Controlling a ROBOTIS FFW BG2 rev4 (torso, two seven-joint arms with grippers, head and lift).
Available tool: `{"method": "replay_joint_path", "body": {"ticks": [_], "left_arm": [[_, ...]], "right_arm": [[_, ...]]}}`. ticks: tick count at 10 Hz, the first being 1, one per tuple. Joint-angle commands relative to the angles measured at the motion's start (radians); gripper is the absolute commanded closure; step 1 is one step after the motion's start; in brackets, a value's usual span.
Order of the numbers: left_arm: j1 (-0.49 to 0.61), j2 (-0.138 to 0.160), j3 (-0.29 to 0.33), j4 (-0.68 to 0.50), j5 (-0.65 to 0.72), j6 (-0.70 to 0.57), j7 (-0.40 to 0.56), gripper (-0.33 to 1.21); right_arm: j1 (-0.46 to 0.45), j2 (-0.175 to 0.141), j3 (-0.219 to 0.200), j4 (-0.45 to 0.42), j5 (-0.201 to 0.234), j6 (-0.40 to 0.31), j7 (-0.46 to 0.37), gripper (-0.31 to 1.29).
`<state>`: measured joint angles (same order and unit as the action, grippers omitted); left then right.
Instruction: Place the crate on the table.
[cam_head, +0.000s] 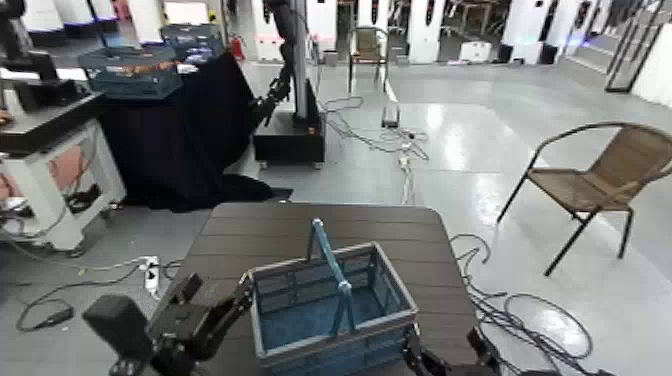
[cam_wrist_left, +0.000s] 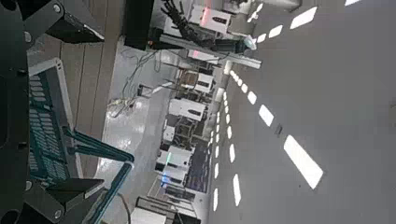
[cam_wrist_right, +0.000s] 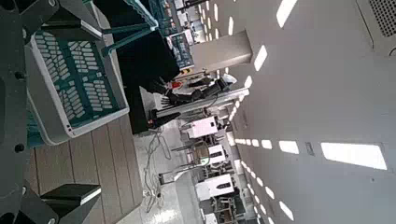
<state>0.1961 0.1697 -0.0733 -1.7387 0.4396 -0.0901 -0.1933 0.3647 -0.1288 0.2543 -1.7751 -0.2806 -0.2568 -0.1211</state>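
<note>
1. The crate (cam_head: 335, 310) sits on the near part of the brown slatted surface (cam_head: 400, 235), its blue bar handle (cam_head: 332, 262) raised over the opening.
2. The left gripper (cam_wrist_left: 103, 114) is at the crate's left side, opened wide, holding nothing.
3. The right gripper (cam_wrist_right: 98, 112) is at the crate's right side, also wide open, with no grip on it.
4. Bare slats lie beyond the crate, with nothing standing in the way there.
5. Off the far left corner, a black-draped surface (cam_head: 185, 130) carries 2 teal crates, 1 nearer (cam_head: 130, 75) and 1 behind (cam_head: 190, 40).
6. Left of that stands a white-legged surface (cam_head: 55, 180) with black equipment (cam_head: 45, 85) on it.
7. Ahead, a black robot arm (cam_head: 285, 75) rises by a dark wheeled base (cam_head: 290, 145).
8. There are 2 wicker chairs: 1 at right (cam_head: 590, 185), 1 farther off (cam_head: 368, 55).
9. Loose cables (cam_head: 530, 325) tangle on the floor to the right; a power strip (cam_head: 151, 275) lies to the left.
</note>
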Motion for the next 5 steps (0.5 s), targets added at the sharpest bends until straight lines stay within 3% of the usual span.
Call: {"method": "replay_joint_path", "body": {"ticks": [1,5], "left_arm": [[0.089,-0.022,-0.011,-0.008,-0.073,-0.138,0.078,0.19],[0.175,-0.033,-0.025,-0.028,-0.18,-0.223,0.212,0.19]], "right_arm": [[0.003,0.0,-0.003,-0.004,0.003,-0.001,0.0,0.15],[0.008,0.001,-0.012,-0.015,0.009,0.017,0.006,0.15]]}}
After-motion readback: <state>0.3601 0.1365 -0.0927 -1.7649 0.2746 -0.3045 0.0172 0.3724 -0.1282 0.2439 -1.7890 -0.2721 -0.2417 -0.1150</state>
